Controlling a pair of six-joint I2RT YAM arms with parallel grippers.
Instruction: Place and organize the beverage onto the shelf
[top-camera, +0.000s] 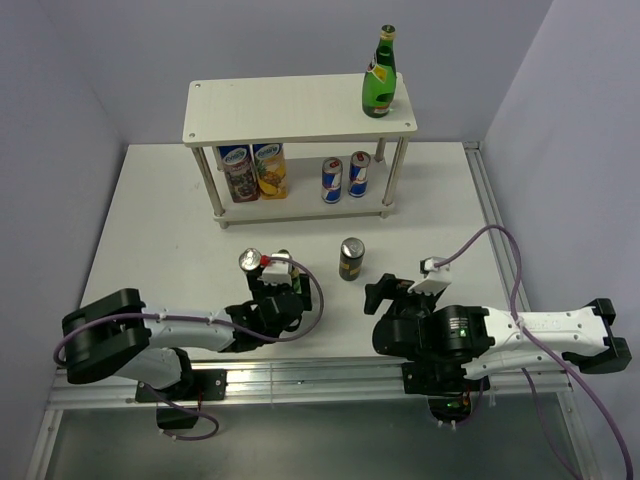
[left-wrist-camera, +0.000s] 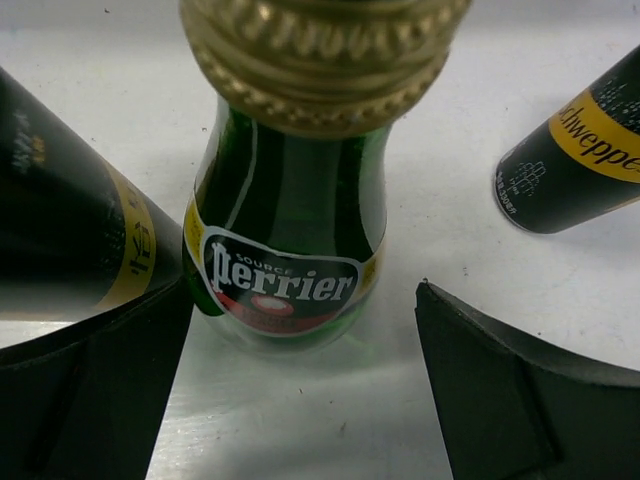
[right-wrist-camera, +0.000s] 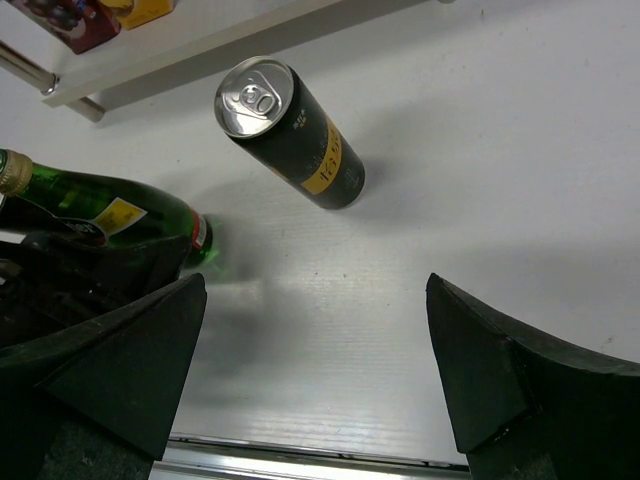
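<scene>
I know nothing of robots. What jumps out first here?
A green bottle stands alone on the top board of the shelf, with two juice cartons and two cans lined up on the board below. Nearer, the left hand is open on either side of a second green bottle, with a dark can standing on the table nearby.

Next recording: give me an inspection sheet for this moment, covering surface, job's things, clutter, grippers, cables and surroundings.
Surface: white table, no spills seen.
Job's things: shelf holds one green bottle on its top board and two blue-and-silver cans on the lower board. On the table stand a second green bottle, a near dark can and a middle dark can.
Clutter: two colourful juice cartons on the lower board, left.
Grippers: left gripper open, fingers either side of the second green bottle; right gripper open, nothing between.
Cables: purple cables loop off both arms.
Surroundings: pale walls; metal rail at near edge.
</scene>
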